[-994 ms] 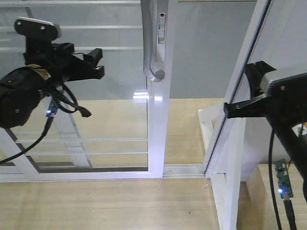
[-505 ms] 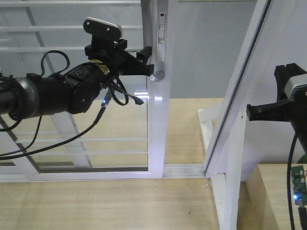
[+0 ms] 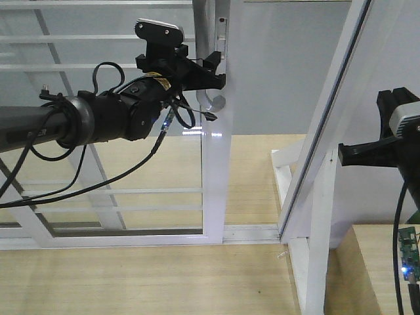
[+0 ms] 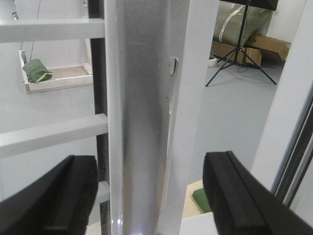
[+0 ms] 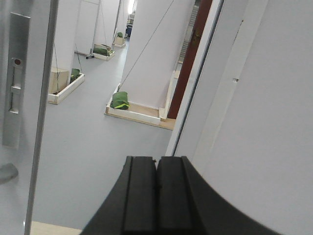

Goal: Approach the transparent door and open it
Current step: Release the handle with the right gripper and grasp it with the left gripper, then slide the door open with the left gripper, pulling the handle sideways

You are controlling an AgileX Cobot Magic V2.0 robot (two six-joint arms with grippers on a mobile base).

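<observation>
Transparent door (image 3: pixel 215 170) filled the front view from 9 to 12 o'clock, with its stile running down the middle. Slanted white post (image 3: pixel 328 111) stood at 2 o'clock. Left gripper (image 3: pixel 213 69) sat at 12 o'clock, jaws apart on either side of the grey handle just above its lower end (image 3: pixel 211 100), with gaps both sides. Right gripper (image 5: pixel 156 196) was at 3 o'clock, fingers pressed together. Beyond the glass, a shallow white tray (image 4: pixel 58 84) held a green bag (image 4: pixel 36 70).
</observation>
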